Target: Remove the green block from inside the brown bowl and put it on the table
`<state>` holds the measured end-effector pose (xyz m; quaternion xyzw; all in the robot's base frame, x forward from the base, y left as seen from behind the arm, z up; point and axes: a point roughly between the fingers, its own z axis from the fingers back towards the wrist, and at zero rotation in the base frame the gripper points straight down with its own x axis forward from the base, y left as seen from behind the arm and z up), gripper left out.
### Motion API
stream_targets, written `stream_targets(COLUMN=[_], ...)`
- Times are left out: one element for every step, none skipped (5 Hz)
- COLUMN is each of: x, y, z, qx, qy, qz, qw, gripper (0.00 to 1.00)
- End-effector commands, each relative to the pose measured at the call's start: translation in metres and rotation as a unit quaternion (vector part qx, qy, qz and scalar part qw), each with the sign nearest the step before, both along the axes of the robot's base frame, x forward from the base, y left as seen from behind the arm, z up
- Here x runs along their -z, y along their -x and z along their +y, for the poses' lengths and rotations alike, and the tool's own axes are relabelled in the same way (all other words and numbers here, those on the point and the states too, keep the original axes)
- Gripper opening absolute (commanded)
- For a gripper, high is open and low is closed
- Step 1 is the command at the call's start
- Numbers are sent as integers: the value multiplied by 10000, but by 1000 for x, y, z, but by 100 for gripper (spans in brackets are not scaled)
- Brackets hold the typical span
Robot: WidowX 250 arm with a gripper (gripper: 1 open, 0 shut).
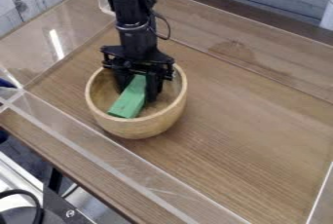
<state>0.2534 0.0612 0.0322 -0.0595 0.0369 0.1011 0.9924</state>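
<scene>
Green block point(129, 98) inside brown bowl point(104, 117), in end effector's point(136, 84) grip.

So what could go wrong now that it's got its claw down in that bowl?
The gripper looks shut on the green block, which sits tilted inside the bowl. The block could slip out on the way up, or catch the thick rim and drag or tip the bowl across the table.

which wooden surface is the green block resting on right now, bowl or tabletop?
The brown bowl. The green block lies inside it, leaning against the inner wall, with the shut gripper down on it. The table around the bowl carries no block.
</scene>
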Motion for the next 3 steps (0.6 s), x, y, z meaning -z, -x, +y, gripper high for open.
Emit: stream_targets(x=[-14, -18, -21], y=[-8, -9, -9], z=[-3, -5, -6], qx=[22, 21, 22], qy=[-15, 1, 10], qz=[-210, -200, -185], qw=[9998, 9998, 9998], gripper=[0, 0, 0])
